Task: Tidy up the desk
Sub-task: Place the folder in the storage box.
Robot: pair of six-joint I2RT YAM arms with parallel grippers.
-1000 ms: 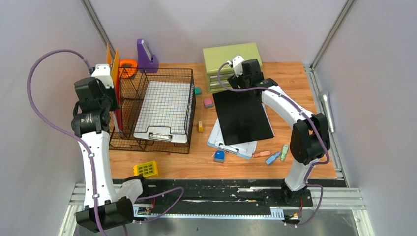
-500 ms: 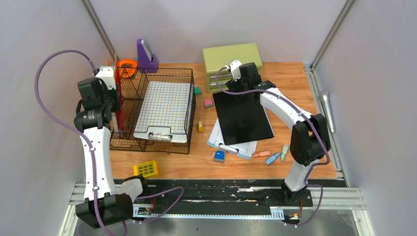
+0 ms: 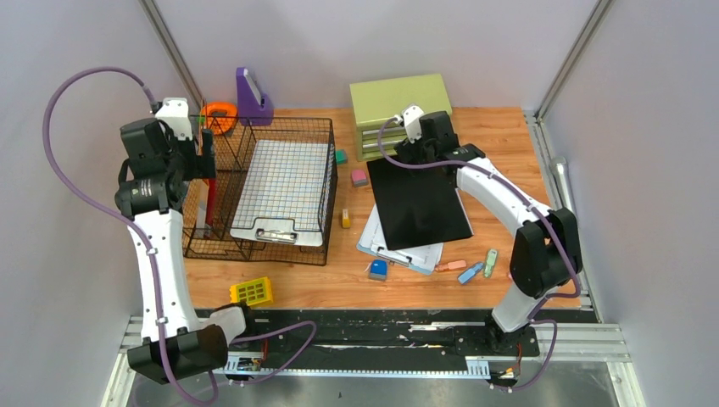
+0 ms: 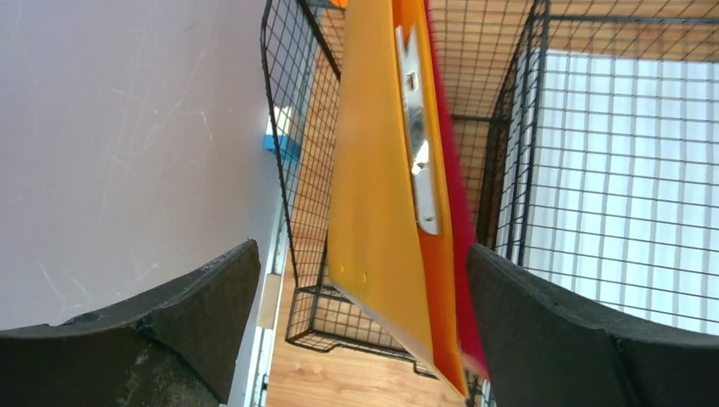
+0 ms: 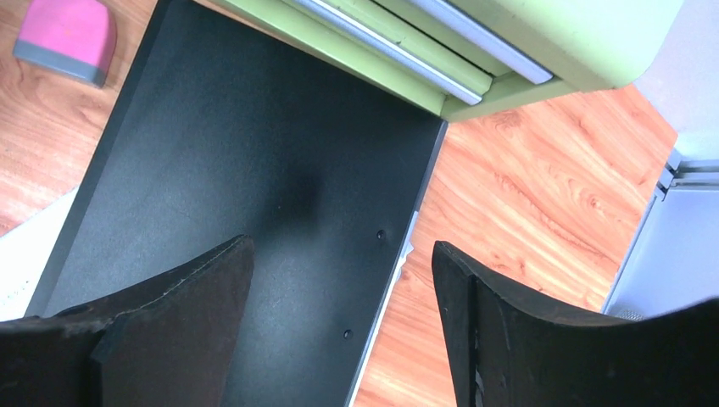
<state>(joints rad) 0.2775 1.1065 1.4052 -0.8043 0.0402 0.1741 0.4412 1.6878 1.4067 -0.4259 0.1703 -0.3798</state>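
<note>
- Left gripper [image 4: 360, 254]: jaws stand wide apart, one on each side of an upright orange board [image 4: 373, 170]. No pad appears to press on it.
- The orange board stands on edge in the narrow left slot of the wire basket [image 3: 271, 121], with a red board [image 4: 454, 237] right against it. A gridded board [image 3: 284, 182] lies flat in the wide slot.
- Right gripper [image 5: 339, 250]: jaws apart and holding nothing, hovering over the far end of a black board [image 3: 420, 199].
- The desk [image 3: 500, 144] lies under both arms; its left half carries the basket and its middle carries the loose things.
- Key relation, as I judge it: the black board lies directly below the right gripper. Its long axis runs from the far edge toward the near edge, tilted slightly. The right arm is much the nearer one.
- In the way: the green cabinet [image 3: 398, 97] sits just beyond the board's far end, so there is little room there. The board also lies flat on a white board [image 3: 398, 248], so getting a finger under it looks awkward.
- Around: a pink block [image 3: 359, 177] is just off its far-left corner. A blue piece [image 3: 378, 270] and markers [image 3: 475, 267] lie near the near edge, and a yellow piece [image 3: 253, 292] sits near the near-left corner.
</note>
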